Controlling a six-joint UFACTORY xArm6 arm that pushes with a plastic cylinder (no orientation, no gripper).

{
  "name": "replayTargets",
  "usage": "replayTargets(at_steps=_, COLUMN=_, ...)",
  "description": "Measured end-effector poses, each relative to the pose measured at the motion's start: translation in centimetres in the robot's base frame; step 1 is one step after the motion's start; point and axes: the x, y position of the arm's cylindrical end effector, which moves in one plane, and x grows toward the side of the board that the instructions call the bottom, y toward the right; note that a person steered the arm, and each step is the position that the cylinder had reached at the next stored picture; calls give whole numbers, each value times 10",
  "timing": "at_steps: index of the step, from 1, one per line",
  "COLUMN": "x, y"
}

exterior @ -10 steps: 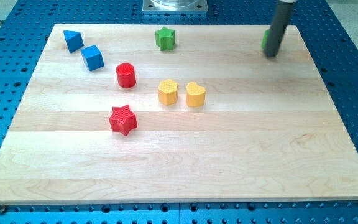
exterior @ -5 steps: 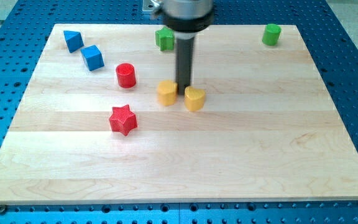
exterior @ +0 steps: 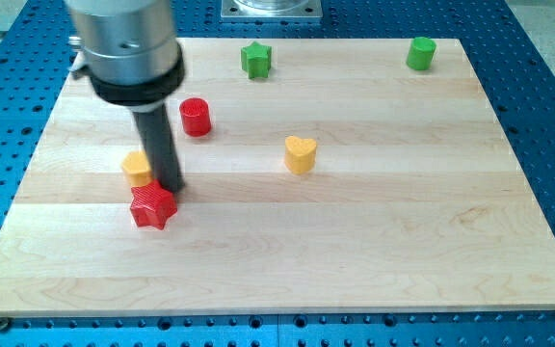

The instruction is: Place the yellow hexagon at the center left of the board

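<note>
Yellow hexagon (exterior: 136, 168) sits at the board's (exterior: 403, 251) left-centre, touching my tip (exterior: 169, 185) on its right (no gripper, just a bare rod). The red star (exterior: 152, 206) lies just below; pushing further could drag it along or overshoot the edge.

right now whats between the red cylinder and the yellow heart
Nothing: the camera view shows bare board between the red cylinder and the yellow heart.

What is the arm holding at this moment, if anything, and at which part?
Nothing is held; the arm has only a rod. My tip stands against the yellow hexagon's right side, just above the red star.
</note>
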Motion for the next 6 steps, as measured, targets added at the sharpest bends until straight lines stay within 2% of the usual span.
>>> replayTargets(at_steps=2, x=-40, y=-69)
replayTargets(at_steps=6, x=-49, y=-75)
